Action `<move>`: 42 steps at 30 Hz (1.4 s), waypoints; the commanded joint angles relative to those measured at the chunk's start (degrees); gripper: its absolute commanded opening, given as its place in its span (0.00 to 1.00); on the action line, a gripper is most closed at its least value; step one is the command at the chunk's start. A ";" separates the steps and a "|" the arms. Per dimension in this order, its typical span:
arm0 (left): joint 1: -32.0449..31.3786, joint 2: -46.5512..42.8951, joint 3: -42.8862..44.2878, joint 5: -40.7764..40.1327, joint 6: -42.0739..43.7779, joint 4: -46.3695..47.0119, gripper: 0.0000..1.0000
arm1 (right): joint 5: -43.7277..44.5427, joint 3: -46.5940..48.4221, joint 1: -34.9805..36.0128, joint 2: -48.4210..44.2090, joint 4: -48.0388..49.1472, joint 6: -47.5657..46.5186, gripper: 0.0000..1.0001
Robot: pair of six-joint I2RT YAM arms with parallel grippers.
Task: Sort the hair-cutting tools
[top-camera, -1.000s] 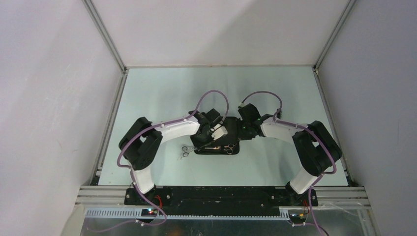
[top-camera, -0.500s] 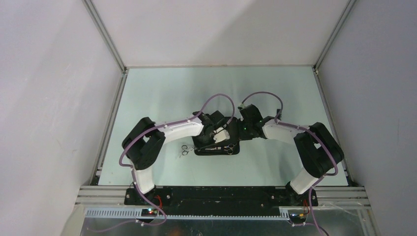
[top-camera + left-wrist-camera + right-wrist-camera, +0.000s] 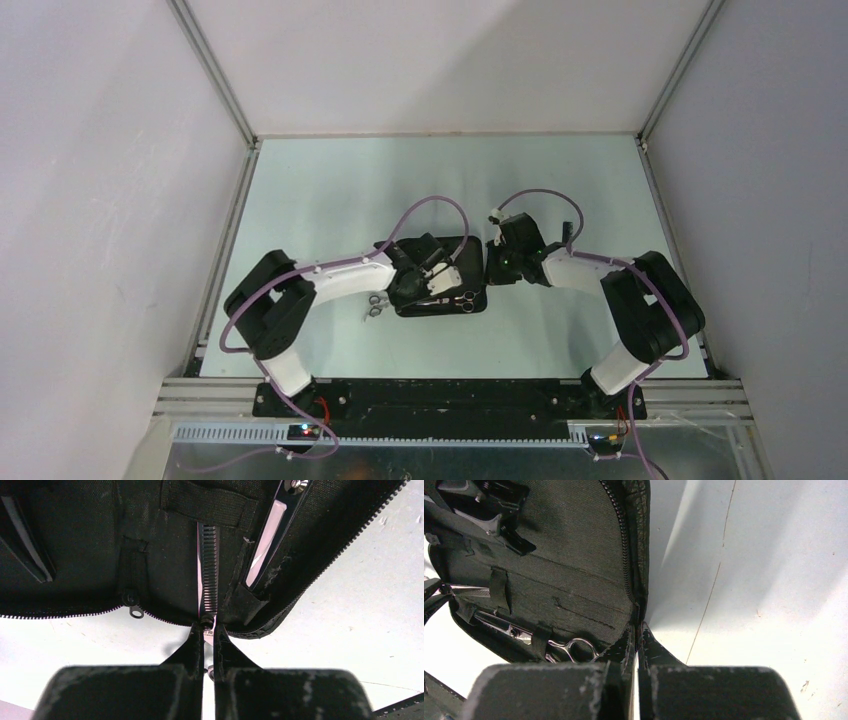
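The black zip case [image 3: 450, 262] lies open mid-table. My left gripper [image 3: 208, 630] is shut on the silver thinning scissors [image 3: 208, 555] near their pivot. Their toothed blade runs under an elastic strap inside the case, and their ring handles [image 3: 375, 306] stick out past its left edge. A second pair of scissors [image 3: 272, 532] sits in a pocket beside them, its ring handle [image 3: 574, 647] showing in the right wrist view. My right gripper [image 3: 638, 629] is shut on the case's zip edge [image 3: 634, 575] on the right side. Black clips [image 3: 499, 510] are tucked in the far flap.
The case rests on the pale green table [image 3: 330, 200], walled in by white panels and a metal frame [image 3: 215, 85]. A zip pull [image 3: 135, 611] hangs at the case's left rim. Both arms [image 3: 345, 275] meet over the case.
My left gripper has turned slightly in place at the case's left edge. The right gripper has shifted slightly right, still at the case's edge.
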 commanded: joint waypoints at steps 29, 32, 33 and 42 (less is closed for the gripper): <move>-4.86 -12.07 1.54 -4.60 -7.75 11.31 0.68 | -3.02 -1.09 3.82 -0.84 3.50 0.59 0.00; -4.09 -18.27 -2.52 -5.58 -15.39 11.50 0.69 | -1.72 -1.10 4.20 -1.17 2.74 0.78 0.00; -3.19 -20.81 -3.33 -5.51 -17.30 11.27 0.69 | -1.56 -1.07 4.23 -1.20 2.64 0.80 0.00; 4.81 -26.74 -13.18 -2.89 -39.89 5.73 0.60 | 0.69 -1.07 4.74 -2.27 1.31 1.81 0.00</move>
